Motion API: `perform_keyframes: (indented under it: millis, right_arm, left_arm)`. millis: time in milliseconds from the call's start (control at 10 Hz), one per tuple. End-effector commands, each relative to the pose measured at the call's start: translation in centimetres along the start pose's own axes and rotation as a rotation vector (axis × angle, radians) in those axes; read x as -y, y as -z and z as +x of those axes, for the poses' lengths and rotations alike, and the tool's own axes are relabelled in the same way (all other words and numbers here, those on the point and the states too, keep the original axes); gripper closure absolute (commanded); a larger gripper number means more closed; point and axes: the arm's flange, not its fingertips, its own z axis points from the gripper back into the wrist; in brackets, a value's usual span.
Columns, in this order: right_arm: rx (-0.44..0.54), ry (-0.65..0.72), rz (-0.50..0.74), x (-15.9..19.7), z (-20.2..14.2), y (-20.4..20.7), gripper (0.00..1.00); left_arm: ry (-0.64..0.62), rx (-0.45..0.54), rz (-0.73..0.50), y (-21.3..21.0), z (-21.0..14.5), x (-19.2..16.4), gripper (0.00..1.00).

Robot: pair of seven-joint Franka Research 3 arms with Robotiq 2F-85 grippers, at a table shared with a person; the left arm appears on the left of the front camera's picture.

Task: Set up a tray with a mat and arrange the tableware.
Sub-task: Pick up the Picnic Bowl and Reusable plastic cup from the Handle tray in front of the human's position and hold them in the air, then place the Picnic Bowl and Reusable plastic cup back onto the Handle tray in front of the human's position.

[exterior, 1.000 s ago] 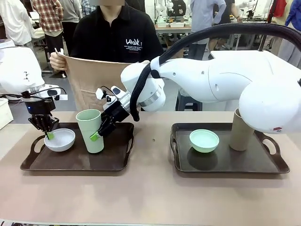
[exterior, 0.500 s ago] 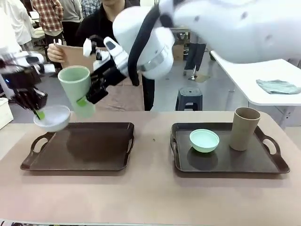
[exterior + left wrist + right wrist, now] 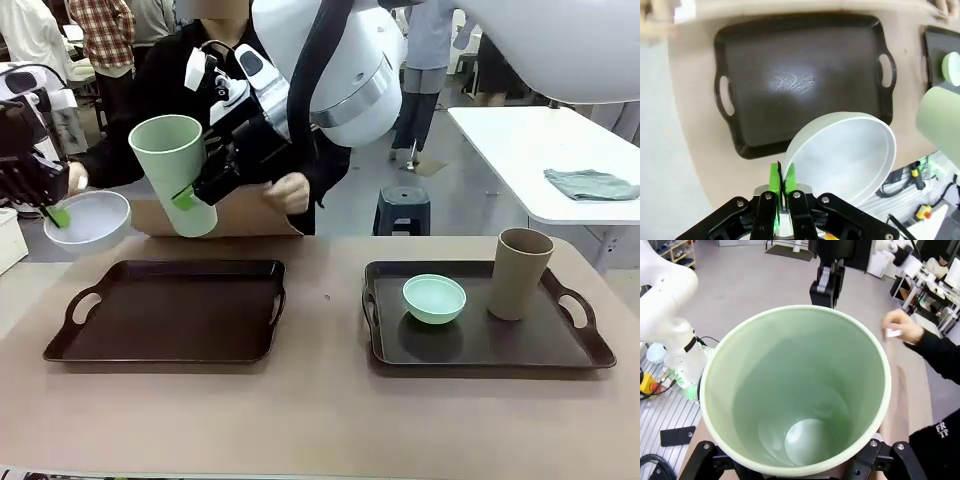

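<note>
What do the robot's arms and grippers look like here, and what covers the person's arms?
The right arm is glossy white and rounded, with a silver wrist ring and a thick black hose along it. The left gripper and right gripper are black, two-fingered, with bright green pads. The person's sleeves are long and black.

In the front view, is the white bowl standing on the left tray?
No, the left pincer holds the white bowl by its rim in the air, above the left tray.
</note>
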Motion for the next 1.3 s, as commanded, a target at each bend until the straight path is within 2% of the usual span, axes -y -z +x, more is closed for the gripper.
perform_keyframes:
  millis: [0,1200]
  right_arm:
    - [0.010,-0.021,0.003,0.56,0.33,0.45,0.72]
    - [0.010,-0.021,0.003,0.56,0.33,0.45,0.72]
  left_arm:
    - [0.022,-0.011,-0.002,0.24,0.77,-0.24,1.00]
    - [0.022,-0.011,-0.002,0.24,0.77,-0.24,1.00]
